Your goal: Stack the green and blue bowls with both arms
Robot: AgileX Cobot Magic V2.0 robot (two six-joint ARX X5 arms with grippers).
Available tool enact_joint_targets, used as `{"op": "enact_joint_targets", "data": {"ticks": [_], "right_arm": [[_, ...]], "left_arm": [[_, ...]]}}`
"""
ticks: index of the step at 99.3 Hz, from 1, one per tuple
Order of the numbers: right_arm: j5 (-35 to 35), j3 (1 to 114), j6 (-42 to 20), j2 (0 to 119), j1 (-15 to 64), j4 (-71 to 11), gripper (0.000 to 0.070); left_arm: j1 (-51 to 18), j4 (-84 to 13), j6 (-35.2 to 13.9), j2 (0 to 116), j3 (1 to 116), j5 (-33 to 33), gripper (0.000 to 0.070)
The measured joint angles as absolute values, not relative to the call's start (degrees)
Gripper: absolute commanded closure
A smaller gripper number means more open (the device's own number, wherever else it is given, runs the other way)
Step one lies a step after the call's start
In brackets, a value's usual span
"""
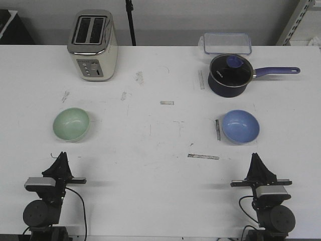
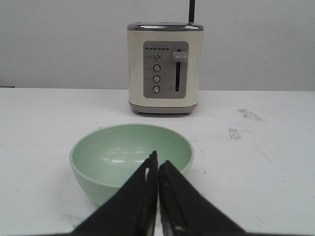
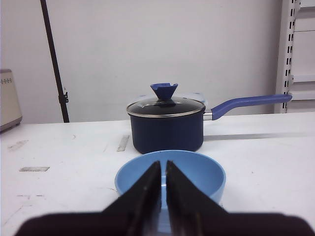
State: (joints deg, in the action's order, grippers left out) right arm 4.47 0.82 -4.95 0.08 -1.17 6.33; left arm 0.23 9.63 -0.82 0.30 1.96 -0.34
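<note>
- Overhead, the green bowl [image 1: 71, 124] sits left on the table [image 1: 160, 191] and the blue bowl [image 1: 241, 126] right, well apart, each ahead of its arm.
- Left fingers [image 2: 157, 164] are pressed together, empty, short of the green bowl; this view shows the toaster's [image 2: 165, 69] controls.
- Right fingers [image 3: 163, 169] are likewise closed, empty; behind the blue bowl, the saucepan's [image 3: 167, 129] lid knob shows.
</note>
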Motion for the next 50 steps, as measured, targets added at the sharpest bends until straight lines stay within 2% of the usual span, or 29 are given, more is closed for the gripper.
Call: {"op": "enact_joint_targets", "data": {"ticks": [50], "right_arm": [[4.1, 3.5, -5.8, 0.3, -1.2, 4.9, 0.0693]], "left_arm": [[0.2, 9.6, -0.8, 0.3, 2.0, -0.3, 0.0696]]}}
